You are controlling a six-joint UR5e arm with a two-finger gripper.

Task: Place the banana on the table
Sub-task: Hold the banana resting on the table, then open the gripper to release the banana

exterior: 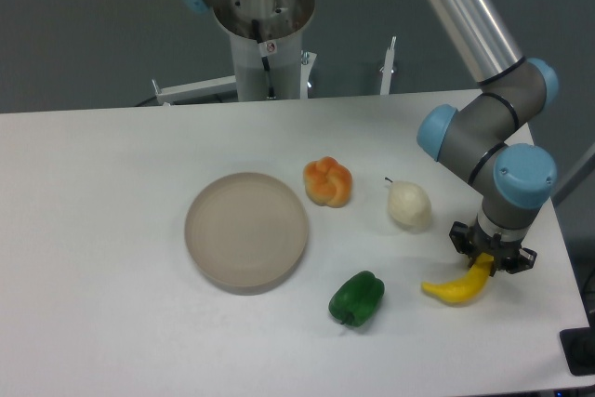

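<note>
Yellow plastic-looking banana (pixel 453 289) lies low at the near right of the white table (pixel 112 230), its left tip close to or touching the surface; contact under the body cannot be confirmed. Its right, upper end rises into the gripper (pixel 488 262), which points straight down from the arm's blue-capped wrist. The fingers appear closed on that end of the fruit, with little or no gap visible beyond the banana's own thickness; the exact opening is too small to read.

Other items noted: a cream pear (pixel 409 204) just beyond and to the left of the gripper, a green bell pepper (pixel 357 297) to the left of the banana, an orange pumpkin-shaped item (pixel 328 181) further back, and a round beige plate (pixel 246 230) at centre left. All stand apart from the banana.

Assessment: placement looks nearly done, with release outstanding.

Risks:
- Release while the held end is raised: the curved, smooth body may rock or roll, possibly toward the right table edge, which is near.
- Further descent with the tip already grounded: the banana could lever in the grip or skid left toward the pepper.
- Withdrawal before the fingers open fully could drag the fruit upward.
</note>
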